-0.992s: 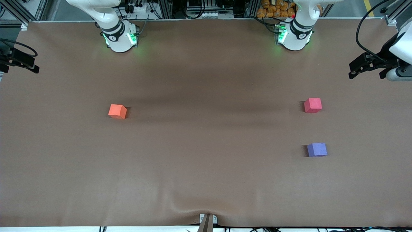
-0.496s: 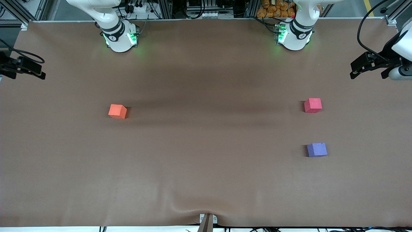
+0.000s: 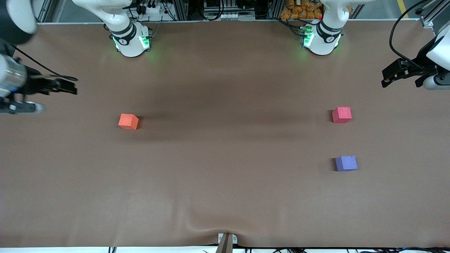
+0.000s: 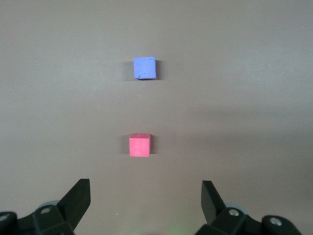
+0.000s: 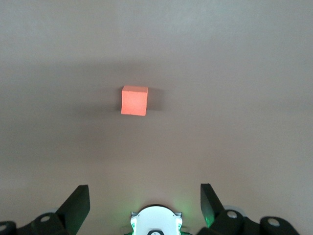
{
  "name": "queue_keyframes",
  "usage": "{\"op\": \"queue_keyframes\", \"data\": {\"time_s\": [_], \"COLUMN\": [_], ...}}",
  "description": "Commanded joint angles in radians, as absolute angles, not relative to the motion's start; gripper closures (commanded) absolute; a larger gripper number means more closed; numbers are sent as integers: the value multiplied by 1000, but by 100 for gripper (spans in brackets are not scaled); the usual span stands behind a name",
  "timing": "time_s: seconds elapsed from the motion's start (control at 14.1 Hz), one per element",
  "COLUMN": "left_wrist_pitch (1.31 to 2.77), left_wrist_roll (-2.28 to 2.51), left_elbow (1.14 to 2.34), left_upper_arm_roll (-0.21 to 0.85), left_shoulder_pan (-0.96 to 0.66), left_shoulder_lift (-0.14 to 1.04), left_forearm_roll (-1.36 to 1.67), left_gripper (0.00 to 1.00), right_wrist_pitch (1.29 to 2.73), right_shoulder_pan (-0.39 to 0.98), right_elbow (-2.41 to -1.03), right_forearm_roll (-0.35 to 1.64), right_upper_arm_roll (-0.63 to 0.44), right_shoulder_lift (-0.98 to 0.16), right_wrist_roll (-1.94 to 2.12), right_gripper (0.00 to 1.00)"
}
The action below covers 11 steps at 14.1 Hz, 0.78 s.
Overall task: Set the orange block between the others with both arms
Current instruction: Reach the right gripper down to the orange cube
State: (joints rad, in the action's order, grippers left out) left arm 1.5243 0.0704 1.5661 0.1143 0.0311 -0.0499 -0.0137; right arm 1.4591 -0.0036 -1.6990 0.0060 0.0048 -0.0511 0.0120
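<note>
Evidently nothing is being carried yet: the orange block (image 3: 128,121) is lying untouched near the empty, wide-open right gripper (image 3: 65,86), well apart from the red (image 3: 341,115) and purple (image 3: 346,163) blocks near the open left gripper (image 3: 393,73).

Three foam cubes sit on the table: one orange block (image 3: 128,121), one red-pink cube (image 3: 341,115), one purple cube (image 3: 346,163). Two white arms, each with one black gripper.
</note>
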Motion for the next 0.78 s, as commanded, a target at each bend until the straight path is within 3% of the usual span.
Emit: {"op": "queue_keyframes", "data": {"time_s": [0.0,0.71], "left_wrist_pitch": [1506,1506], "left_wrist_roll": [60,49], "left_elbow": [1539,1502], "left_upper_arm_roll": [117,120], "left_shoulder_pan": [40,37], "left_shoulder_lift": [-48,-46], "left_forearm_roll": [-9,-2], "left_gripper": [0,0], "right_wrist_pitch": [1589,1954], "right_shoulder_pan": [34,43], "right_elbow": [-1872,-2100], "right_forearm_roll": [2,21], "right_upper_arm_roll": [6,8], "right_shoulder_lift": [-28,-158], "right_wrist_roll": [2,-2], "right_gripper": [0,0]}}
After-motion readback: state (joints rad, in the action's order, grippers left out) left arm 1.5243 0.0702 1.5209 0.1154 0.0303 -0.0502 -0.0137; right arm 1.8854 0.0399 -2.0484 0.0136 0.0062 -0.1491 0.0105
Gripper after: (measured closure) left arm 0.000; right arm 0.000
